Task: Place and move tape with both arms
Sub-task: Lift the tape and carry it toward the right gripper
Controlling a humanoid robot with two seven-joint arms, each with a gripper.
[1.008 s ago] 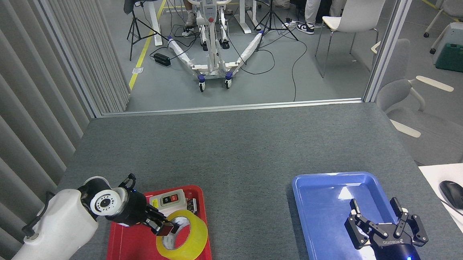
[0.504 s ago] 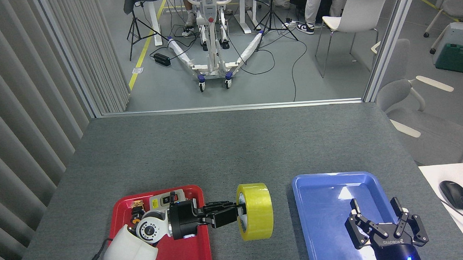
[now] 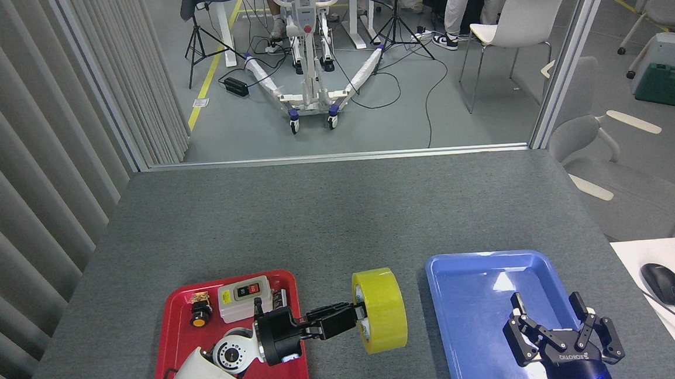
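While left gripper [image 3: 359, 319] fingers pinch the tape [image 3: 380, 310] rim, roll is held in the air between red tray [image 3: 177, 331] and blue tray [image 3: 475, 327].
Left arm reaches rightward, well above table [image 3: 339, 213]; right gripper [image 3: 557, 328] fingers spread, empty, above blue tray.

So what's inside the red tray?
The red tray holds a grey switch box and a small yellow button. The left arm covers the tray's near part, so anything there is hidden.

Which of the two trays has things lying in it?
The red tray on the left: it holds a grey switch box and a small yellow-ringed button. The blue tray on the right holds nothing; only the right gripper hovers over it.
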